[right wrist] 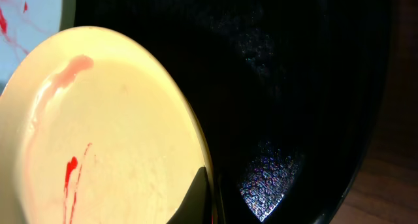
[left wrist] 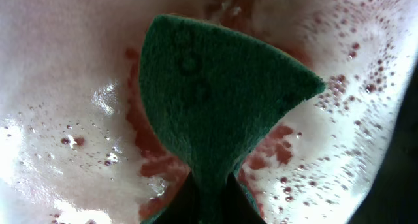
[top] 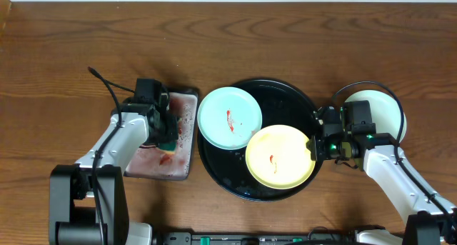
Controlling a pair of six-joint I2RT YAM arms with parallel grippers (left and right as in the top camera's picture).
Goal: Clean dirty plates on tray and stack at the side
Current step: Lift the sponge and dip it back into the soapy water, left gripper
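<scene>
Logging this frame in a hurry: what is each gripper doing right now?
Left gripper: closed, pinching the green sponge over the foamy rectangular tray.
Right gripper: closed on the rim of the yellow plate, it seems.

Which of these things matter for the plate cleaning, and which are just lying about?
In the job: black tray; mint-blue plate; yellow plate; pale plate at right; green sponge; soapy rectangular tray.
Just lying about: nothing I can see; the rest is wooden table.

Overhead looks straight down on the whole table; left wrist sits very close above sponge, right wrist close over yellow plate, both also visible overhead.
</scene>
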